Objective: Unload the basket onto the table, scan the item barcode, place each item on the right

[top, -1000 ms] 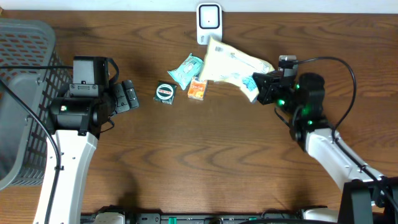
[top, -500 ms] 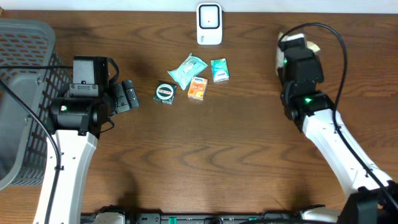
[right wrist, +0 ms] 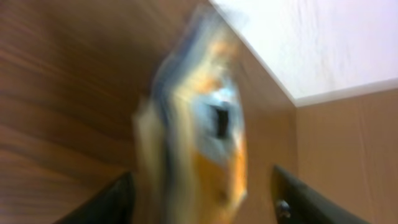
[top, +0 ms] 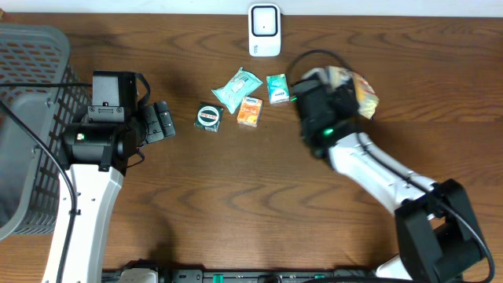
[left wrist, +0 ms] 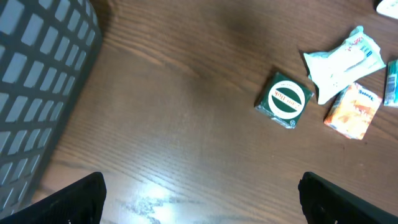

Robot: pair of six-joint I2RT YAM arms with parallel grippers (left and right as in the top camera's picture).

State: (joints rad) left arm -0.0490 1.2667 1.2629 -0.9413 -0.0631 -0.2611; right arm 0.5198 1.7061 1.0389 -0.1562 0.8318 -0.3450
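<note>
a: while the left claw (top: 161, 120) hangs wide and empty toward the left edge, where's the bag (top: 360, 90)?
b: between the parted jaws of the right claw (right wrist: 202, 174), toward the far edge, right of the small packs (top: 251, 98). it's blurred; i judge it loose.
a: the risk?
b: it could fall barcode-down, wide of the scanner (top: 264, 30) at the far edge, and give no read.

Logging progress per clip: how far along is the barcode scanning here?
Done: no finished scan shows. In hand: the right fingers stand apart around a blurred yellow bag, right of the scanner. Left: tin, orange box, teal packet and green packet lie near the scanner; the left fingers are open, away from them.
</note>
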